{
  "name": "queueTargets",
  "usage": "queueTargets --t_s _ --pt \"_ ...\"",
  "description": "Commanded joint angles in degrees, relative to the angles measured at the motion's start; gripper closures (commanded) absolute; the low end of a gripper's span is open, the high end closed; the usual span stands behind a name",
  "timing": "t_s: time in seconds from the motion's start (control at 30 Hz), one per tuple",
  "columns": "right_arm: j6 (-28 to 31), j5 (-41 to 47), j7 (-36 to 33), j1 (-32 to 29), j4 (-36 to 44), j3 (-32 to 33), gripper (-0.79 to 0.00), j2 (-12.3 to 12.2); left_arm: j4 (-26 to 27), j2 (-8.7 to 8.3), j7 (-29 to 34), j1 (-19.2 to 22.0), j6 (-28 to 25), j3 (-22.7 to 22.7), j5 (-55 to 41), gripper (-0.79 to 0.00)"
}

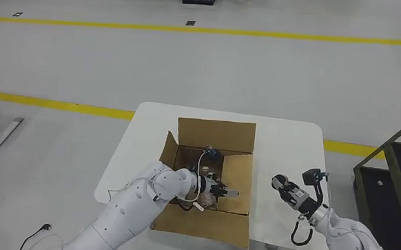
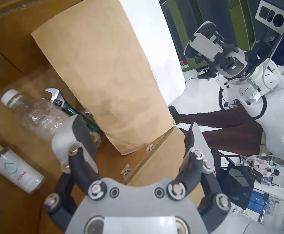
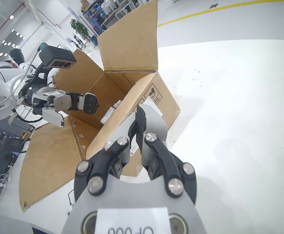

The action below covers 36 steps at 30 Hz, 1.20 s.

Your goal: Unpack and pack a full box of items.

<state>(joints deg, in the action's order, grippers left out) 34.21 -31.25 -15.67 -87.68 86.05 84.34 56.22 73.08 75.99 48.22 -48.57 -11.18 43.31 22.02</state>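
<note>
Box on the table, left gripper above it gaping empty, right gripper near the right edge closed, empty.

A: How many boxes?
B: One cardboard box, on one desk.
A: And inside?
B: One clear plastic bottle, one white-labelled bottle, so two bottles, plus one adjustable wrench.

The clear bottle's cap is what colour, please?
The cap is white, best in left wrist view.
</note>
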Motion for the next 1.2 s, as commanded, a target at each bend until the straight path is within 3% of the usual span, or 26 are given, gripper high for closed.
queueTargets --t_s 0.0,0.37,1.17 --pt "0.05 -0.01 -0.2 0.36 -0.35 -0.61 0.0 0.11 -0.01 0.0 0.0 0.0 0.0 0.0 0.0 -0.785" --pt "2.55 -0.68 -4.33 4.68 -4.07 -5.04 0.0 0.67 -2.66 0.67 -4.43 -0.73 0.94 -0.17 -1.27 -0.785" --pt "1.8 -3.21 -1.17 10.67 -12.62 -14.36 0.0 3.1 -24.0 6.55 -5.19 5.85 -3.87 -5.21 -11.17 -0.785"
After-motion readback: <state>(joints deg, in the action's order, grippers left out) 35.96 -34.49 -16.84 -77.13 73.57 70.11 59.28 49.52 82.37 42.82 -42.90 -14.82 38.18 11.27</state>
